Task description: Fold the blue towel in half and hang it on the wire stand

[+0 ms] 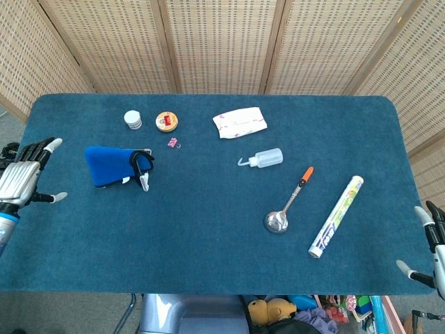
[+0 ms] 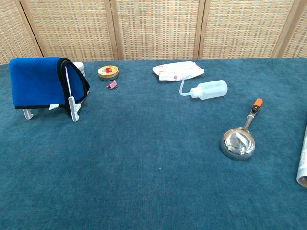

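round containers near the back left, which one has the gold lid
The tin lying flat beside the pink clip: gold rim with a red label on top. The small jar to its left, nearer the blue towel, has a plain white lid.

Left hand [image 1: 21,177] and right hand [image 1: 431,247] hover, fingers spread.
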`<state>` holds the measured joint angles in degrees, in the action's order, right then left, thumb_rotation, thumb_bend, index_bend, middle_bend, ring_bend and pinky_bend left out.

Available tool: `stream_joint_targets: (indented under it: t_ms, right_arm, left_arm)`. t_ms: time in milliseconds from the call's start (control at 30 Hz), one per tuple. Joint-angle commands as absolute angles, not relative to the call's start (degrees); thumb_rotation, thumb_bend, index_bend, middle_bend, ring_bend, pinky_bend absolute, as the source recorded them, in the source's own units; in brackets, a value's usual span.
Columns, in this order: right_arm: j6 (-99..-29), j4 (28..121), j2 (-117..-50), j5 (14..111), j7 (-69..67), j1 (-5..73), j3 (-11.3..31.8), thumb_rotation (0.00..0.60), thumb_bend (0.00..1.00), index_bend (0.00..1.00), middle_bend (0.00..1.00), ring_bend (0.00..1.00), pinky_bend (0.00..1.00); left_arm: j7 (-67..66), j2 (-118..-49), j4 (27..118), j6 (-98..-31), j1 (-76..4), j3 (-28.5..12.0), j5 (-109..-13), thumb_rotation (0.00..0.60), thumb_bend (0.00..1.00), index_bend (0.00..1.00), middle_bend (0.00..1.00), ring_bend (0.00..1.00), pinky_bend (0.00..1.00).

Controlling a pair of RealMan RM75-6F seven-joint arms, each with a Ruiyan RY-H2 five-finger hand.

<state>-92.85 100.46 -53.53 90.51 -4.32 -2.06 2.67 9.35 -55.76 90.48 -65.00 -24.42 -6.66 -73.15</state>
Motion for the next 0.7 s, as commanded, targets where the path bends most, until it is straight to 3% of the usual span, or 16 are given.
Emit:
stream_joint_targets:
  t_ms: [33, 333, 700]
  right_arm:
    - [-93.2, 100.3, -53.7, 90.9, -4.2, -2.1, 2.6, 0.6, 0.0, 0.0, 0.0, 0.0, 0.0]
    - [-94.3, 99.1, -55.1, 91.1, -3.2, -2.2, 3.2, 0.6, 0.0, 0.0, 0.0, 0.0, 0.0]
    - [-93.3, 98.6, -56.1, 90.4, -1.7, -1.8, 3.3, 0.6, 0.0, 0.0, 0.0, 0.0, 0.0]
  left_arm:
    - [3.9, -52.6, 97.6, -72.7, -18.9, -5.2, -74.5, 0.6, 0.14, 0.0, 0.0, 0.0, 0.0]
    - [-6.9, -56.1, 105.0, -87.0, -9.1, -0.5, -79.0, 0.6, 0.14, 0.0, 0.0, 0.0, 0.0]
    - [-10.4, -60.2, 101.0, -91.0, -5.3, 2.9, -86.8, 0.6, 0.14, 0.0, 0.0, 0.0, 0.0]
